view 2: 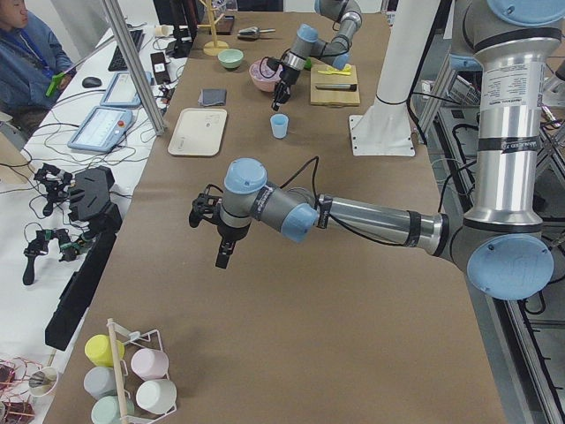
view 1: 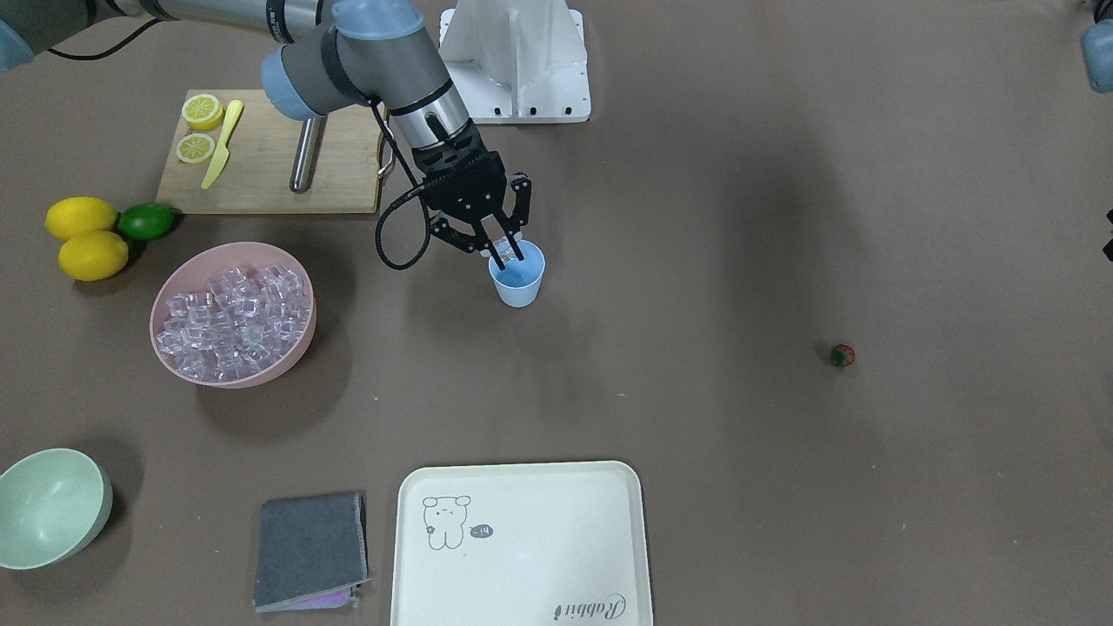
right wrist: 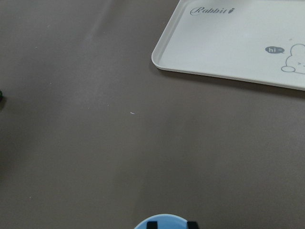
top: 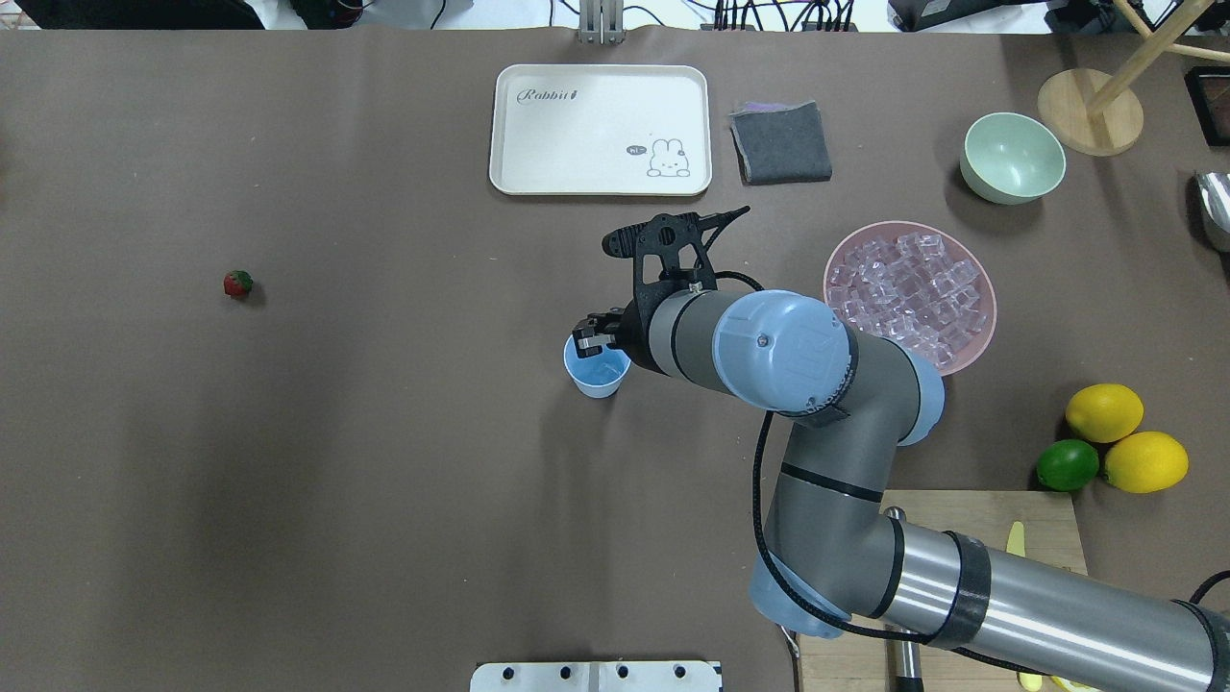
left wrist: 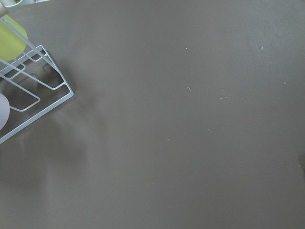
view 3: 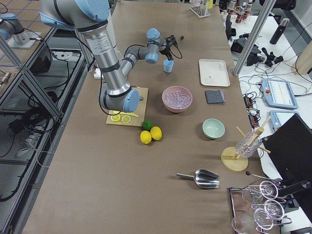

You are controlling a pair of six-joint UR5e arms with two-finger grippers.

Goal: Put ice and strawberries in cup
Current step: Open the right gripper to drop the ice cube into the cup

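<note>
The strawberry (top: pixel 237 284) is lying well left of the cup (top: pixel 598 383). My right gripper (view 1: pixel 508 254) is holding narrowly parted fingertips above the cup's mouth; I cannot tell whether they are pinching anything. The ice (top: pixel 908 288) is sitting in the pink bowl (view 1: pixel 252 380) right of the cup.

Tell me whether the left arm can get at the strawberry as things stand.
Probably yes. The strawberry lies alone on bare table on the robot's left side, and the right gripper is away at the cup. The left gripper hangs above the table; how far off it is, I cannot tell.
</note>
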